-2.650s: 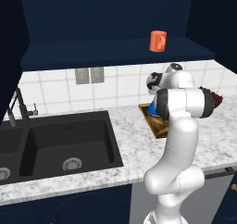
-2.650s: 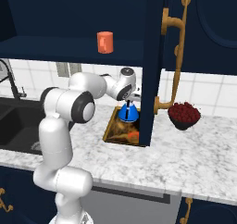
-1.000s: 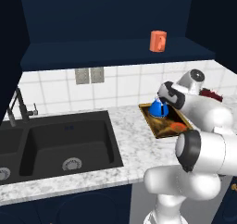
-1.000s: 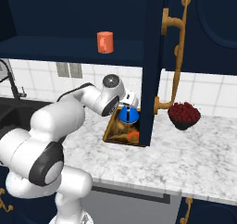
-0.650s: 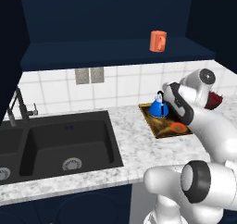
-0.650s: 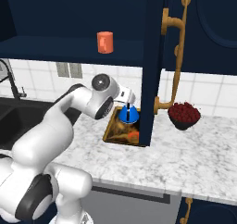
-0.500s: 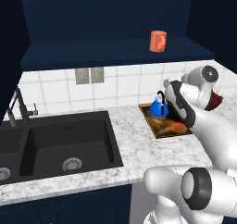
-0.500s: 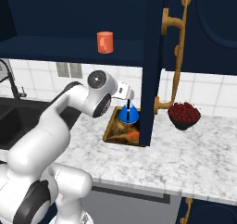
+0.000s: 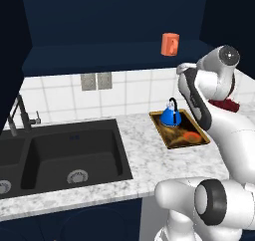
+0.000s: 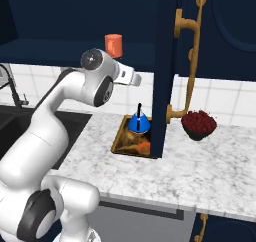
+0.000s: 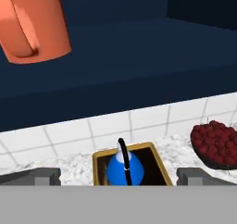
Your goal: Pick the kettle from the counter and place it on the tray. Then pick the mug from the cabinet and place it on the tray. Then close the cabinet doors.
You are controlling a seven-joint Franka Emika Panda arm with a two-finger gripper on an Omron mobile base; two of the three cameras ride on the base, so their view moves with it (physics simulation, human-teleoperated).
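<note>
The blue kettle (image 9: pixel 171 117) stands upright on the brown tray (image 9: pixel 191 139) on the marble counter (image 9: pixel 142 158). From the right base view the kettle (image 10: pixel 139 122) sits at the far end of the tray (image 10: pixel 125 145). The orange mug (image 9: pixel 170 44) rests on the open cabinet's dark shelf (image 9: pixel 99 56). My gripper (image 10: pixel 134 78) hangs in the air above the kettle and below the mug (image 10: pixel 113 45), empty. In the hand view its two tips stand wide apart, open (image 11: pixel 119 177), with the kettle (image 11: pixel 124 168) low between them and the mug (image 11: pixel 32 24) at the upper left.
A cabinet door (image 10: pixel 165 61) with a brass handle (image 10: pixel 192 51) hangs open just right of the tray. A dark bowl of red fruit (image 10: pixel 199 124) stands beyond it. The black sink (image 9: pixel 64 153) and faucet (image 9: pixel 17 116) lie to the left.
My arm has swung up and the hand has risen from just over the kettle to partway up to the shelf. The kettle stays on the tray; the jaws stay open.
</note>
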